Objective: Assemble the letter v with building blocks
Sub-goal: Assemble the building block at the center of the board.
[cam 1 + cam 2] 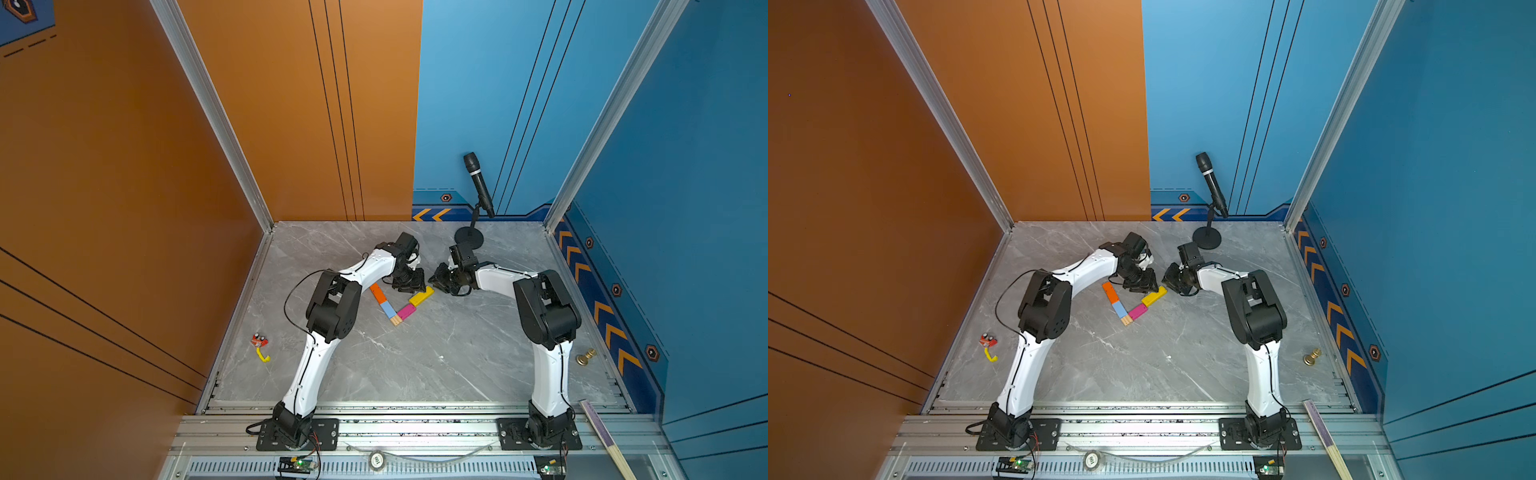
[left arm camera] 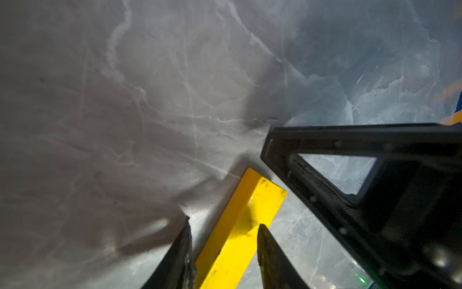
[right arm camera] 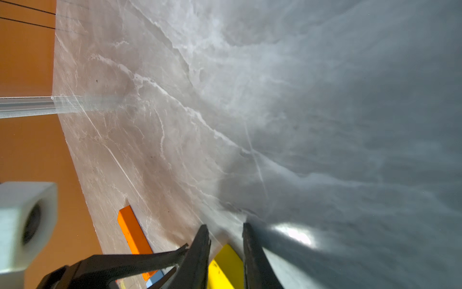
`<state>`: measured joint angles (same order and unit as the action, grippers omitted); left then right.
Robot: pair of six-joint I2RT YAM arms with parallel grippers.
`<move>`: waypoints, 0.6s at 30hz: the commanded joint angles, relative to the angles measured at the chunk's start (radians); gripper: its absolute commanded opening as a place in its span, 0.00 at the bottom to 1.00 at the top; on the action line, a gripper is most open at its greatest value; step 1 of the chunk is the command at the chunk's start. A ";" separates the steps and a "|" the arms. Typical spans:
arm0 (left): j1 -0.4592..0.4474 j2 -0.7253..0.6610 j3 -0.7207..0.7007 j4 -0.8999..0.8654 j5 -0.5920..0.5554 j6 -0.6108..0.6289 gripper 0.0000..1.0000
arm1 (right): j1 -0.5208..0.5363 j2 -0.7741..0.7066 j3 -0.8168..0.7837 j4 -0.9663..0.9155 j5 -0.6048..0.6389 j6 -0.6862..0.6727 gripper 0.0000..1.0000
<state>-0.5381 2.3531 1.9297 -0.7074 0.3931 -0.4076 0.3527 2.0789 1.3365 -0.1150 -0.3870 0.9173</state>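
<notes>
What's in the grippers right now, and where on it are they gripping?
Cannot be told for sure. The left gripper and right gripper both straddle the yellow block near its far end; it lies flat on the table.

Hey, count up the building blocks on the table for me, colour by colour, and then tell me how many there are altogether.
Orange block: 1
Light blue block: 1
Natural wood block: 1
Pink block: 1
Yellow block: 1
Total: 5
</notes>
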 commanded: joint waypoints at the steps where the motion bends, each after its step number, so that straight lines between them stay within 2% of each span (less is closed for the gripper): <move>1: -0.011 0.011 -0.018 -0.015 0.015 0.018 0.44 | 0.001 -0.045 -0.022 -0.028 0.030 0.010 0.26; 18: -0.021 0.013 -0.020 -0.015 0.017 0.012 0.44 | 0.024 -0.066 -0.060 -0.006 0.022 0.030 0.24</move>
<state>-0.5522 2.3531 1.9289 -0.7074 0.3935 -0.4080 0.3687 2.0457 1.2907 -0.1123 -0.3809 0.9260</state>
